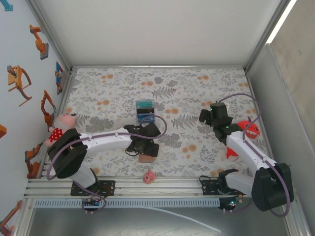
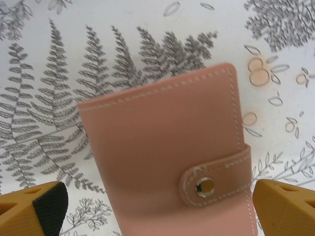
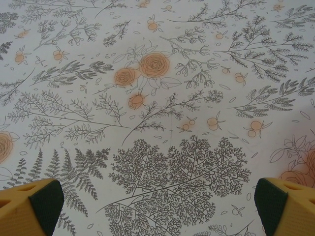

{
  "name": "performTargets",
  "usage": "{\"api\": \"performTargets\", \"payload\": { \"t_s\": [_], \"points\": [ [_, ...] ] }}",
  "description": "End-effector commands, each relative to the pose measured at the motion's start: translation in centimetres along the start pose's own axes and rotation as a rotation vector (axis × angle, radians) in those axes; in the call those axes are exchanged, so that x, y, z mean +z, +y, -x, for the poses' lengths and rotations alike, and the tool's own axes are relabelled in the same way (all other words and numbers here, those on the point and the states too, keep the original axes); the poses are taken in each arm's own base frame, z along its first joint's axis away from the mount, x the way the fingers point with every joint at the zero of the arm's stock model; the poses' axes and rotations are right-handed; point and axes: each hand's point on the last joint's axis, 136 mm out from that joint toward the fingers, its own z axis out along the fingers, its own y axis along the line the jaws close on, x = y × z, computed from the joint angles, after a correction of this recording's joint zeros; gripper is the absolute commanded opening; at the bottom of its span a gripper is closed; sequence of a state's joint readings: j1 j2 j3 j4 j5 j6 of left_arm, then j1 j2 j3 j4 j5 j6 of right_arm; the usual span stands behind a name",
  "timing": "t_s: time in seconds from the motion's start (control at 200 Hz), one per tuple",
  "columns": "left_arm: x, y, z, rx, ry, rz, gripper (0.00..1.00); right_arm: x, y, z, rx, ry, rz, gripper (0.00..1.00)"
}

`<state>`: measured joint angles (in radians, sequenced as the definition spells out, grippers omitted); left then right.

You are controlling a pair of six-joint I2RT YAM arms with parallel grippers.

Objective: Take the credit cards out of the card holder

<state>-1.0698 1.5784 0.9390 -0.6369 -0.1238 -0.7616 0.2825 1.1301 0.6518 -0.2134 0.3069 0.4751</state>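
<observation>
At the far left edge a soft doll (image 1: 61, 123) in red dots leans against the wall. My left claw (image 2: 157, 204) is released, its yellow fingers (image 2: 34, 209) spread wide. Between them, in my left wrist view, lies the card holder (image 2: 167, 157), dusty pink, folded shut with its strap snapped down over the front. Neither pad visibly touches it. From above, the holder sits near the front edge of the floral cloth (image 1: 197, 147), just under my left wrist. The credit cards (image 1: 144, 112) lie farther back on the cloth, apart from the holder, the teal one behind the dark blue one, the two touching or overlapping. A small pink toy (image 1: 148, 176) rests at the front rail, just beside the holder. Further right, my right claw (image 3: 158, 199) is released too, its fingers spread with bare patterned cloth between them. A red toy (image 1: 251, 129) sits beside my right arm, near the right wall.
</observation>
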Motion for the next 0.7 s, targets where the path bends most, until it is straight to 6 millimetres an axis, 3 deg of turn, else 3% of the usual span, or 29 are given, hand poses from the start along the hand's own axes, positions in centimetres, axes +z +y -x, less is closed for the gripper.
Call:
{"api": "performTargets", "payload": {
  "t_s": [0.0,0.696],
  "points": [
    [0.1,0.0,-0.9,0.009,0.037,0.052,0.97,0.2,0.5,0.2,0.011,-0.015,0.014,1.00],
    [2.1,-0.3,-1.0,0.051,0.064,0.098,0.97,1.1,1.0,-0.3,-0.003,0.008,0.029,1.00]
  ]
}}
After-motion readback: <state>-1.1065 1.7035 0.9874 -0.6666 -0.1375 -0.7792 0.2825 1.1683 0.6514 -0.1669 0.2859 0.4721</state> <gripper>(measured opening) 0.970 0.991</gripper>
